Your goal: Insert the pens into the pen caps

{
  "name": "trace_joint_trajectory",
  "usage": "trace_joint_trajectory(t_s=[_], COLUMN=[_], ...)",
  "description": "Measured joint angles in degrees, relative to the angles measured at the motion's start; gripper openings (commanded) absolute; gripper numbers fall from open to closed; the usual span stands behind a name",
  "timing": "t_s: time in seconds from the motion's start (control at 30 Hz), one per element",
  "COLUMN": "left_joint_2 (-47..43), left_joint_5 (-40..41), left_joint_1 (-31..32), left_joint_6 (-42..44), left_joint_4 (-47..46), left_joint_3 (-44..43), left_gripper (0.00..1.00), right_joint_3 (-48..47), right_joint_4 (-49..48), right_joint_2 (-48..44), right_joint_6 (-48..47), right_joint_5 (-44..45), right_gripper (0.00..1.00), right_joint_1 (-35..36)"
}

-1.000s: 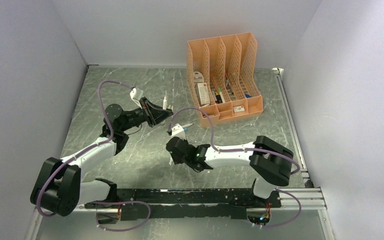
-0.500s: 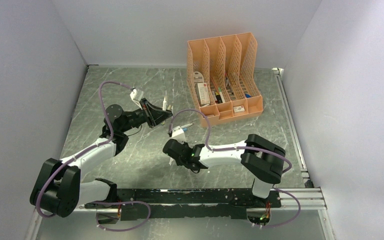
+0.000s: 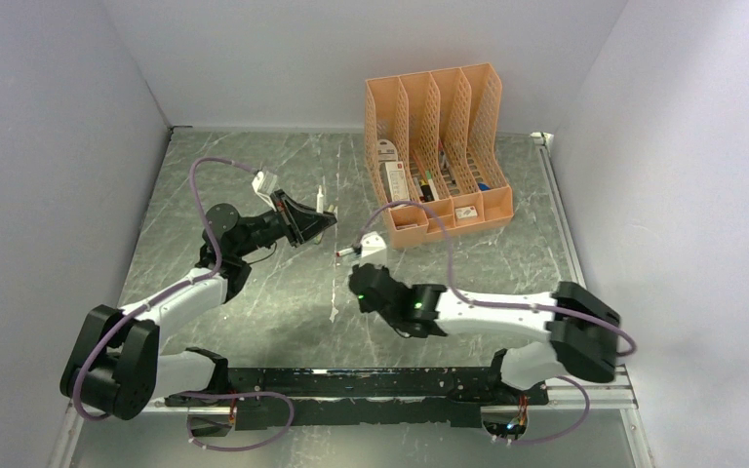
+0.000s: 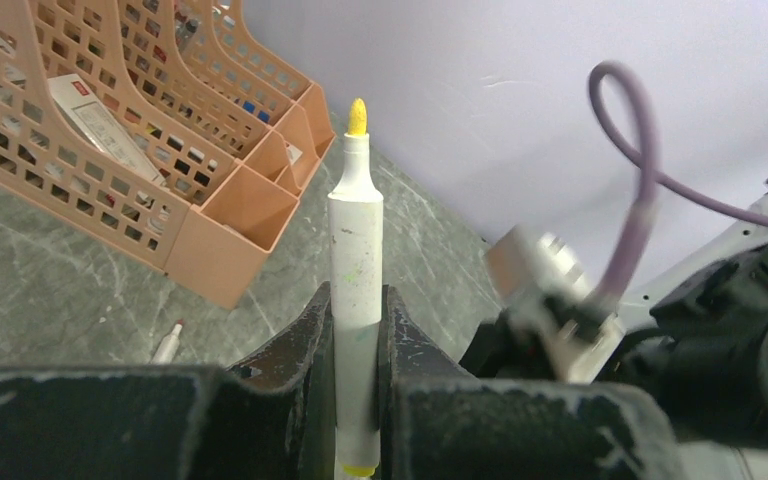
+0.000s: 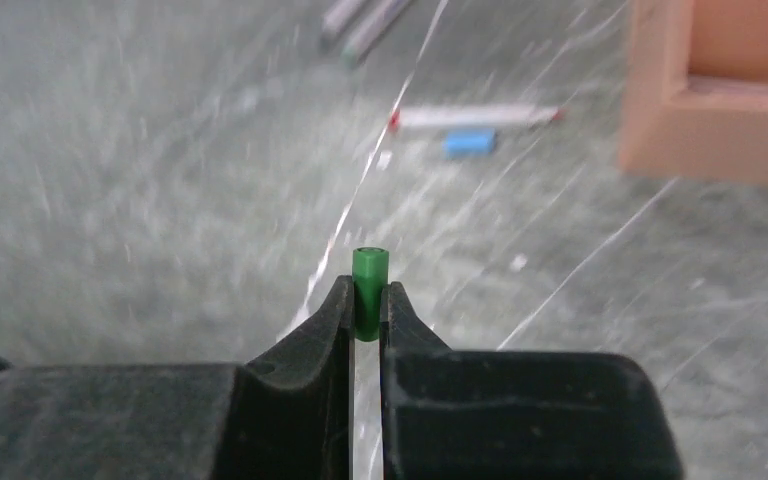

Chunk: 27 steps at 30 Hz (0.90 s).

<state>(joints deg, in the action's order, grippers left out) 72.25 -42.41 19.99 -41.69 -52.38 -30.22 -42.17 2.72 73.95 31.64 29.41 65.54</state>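
My left gripper (image 3: 323, 218) is shut on a white pen (image 3: 322, 201) and holds it upright above the table. In the left wrist view the pen (image 4: 356, 230) stands between the fingers (image 4: 305, 340) with its yellow tip up. My right gripper (image 3: 355, 275) is at mid-table, right of the left one, shut on a small green cap (image 5: 370, 265) whose open end points away from the jaws. A white pen with red ends (image 5: 475, 116) and a blue cap (image 5: 470, 142) lie on the table ahead of the right gripper. More pens (image 5: 370, 20) lie farther off, blurred.
The peach lattice organiser (image 3: 439, 146) stands at the back right with packets and small items in its slots; its corner shows in the right wrist view (image 5: 720, 100). A loose red-tipped pen (image 4: 168, 342) lies on the marbled table near it. Grey walls enclose three sides.
My right arm has swung its elbow out to the right, and its gripper has shifted right and a little toward the back. The left arm and its pen have barely moved.
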Motion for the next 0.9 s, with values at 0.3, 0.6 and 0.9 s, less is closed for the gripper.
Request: trace_joint_trajectory(t_s=[0.3, 0.6, 0.9], left_joint_2=[14.49, 23.91, 24.24], left_joint_5=[-2.93, -2.84, -3.3], left_joint_1=[3.19, 17.29, 20.35], left_joint_6=[-18.43, -25.07, -24.74], left_joint_4=[-28.24, -33.77, -34.38], left_joint_3=[3.15, 1.2, -1.44], left_gripper=[0.07, 0.07, 0.07], right_joint_3=[6.05, 3.54, 4.11], right_joint_4=[-20.59, -38.23, -43.23], right_joint_2=[-11.15, -9.57, -11.19], right_joint_6=[2.14, 2.47, 3.19], right_joint_5=[-20.87, -34.12, -36.52], right_gripper=[0.0, 0.0, 0.0], right_joint_1=[-24.72, -24.94, -24.98])
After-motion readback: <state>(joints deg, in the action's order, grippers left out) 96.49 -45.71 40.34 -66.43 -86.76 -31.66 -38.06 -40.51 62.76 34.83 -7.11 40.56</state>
